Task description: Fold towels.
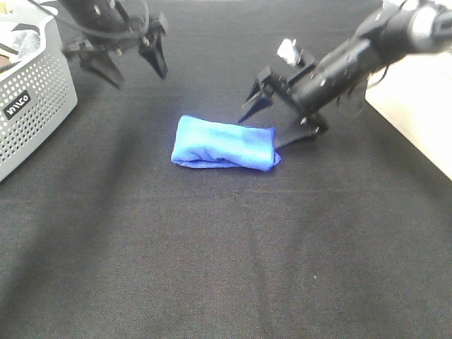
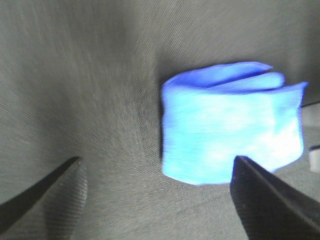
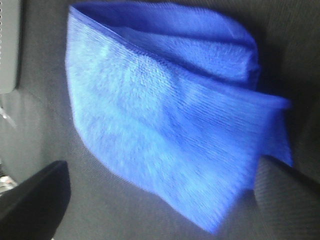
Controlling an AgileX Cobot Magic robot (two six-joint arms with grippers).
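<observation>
1. Towel: folded into a compact bundle, lying mid-table. Likely light, soft and limp; layers may slide apart.
2. Grip point: pinch all layers at the stitched edge or a corner.
3. Left hand: spread wide, empty, well apart from the towel.
4. Right hand: spread wide, empty, just beside the towel's end.

This looks like a robotics lab or test bench rather than anyone's home. The worktop is draped edge to edge in plain black cloth, two black robot arms reach in over it, and a grey perforated plastic basket stands at its left edge.
</observation>
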